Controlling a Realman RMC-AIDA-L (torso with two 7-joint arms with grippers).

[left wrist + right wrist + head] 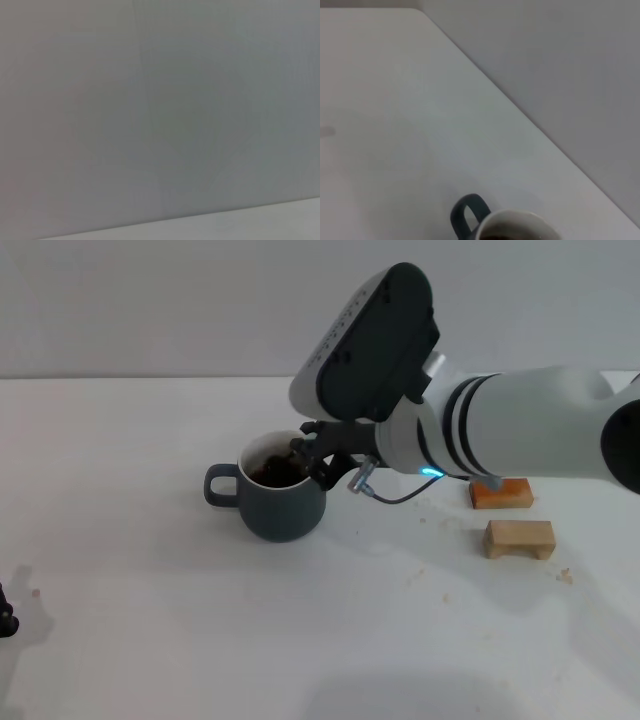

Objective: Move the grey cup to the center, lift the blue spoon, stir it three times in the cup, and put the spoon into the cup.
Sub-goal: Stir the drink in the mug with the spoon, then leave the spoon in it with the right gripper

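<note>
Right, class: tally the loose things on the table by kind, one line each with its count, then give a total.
Grey cup: 1
Wooden blocks: 2, one orange-topped and one plain
Spoon: 0 in clear view; the right gripper covers only the right edge of the cup's mouth
Total: 3

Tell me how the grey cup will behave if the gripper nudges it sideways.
The grey cup looks squat and wide at the base, so it would probably slide rather than tip. Its smooth walls on the smooth table suggest easy sliding. The right gripper at its rim, high up, could still rock it.
</note>
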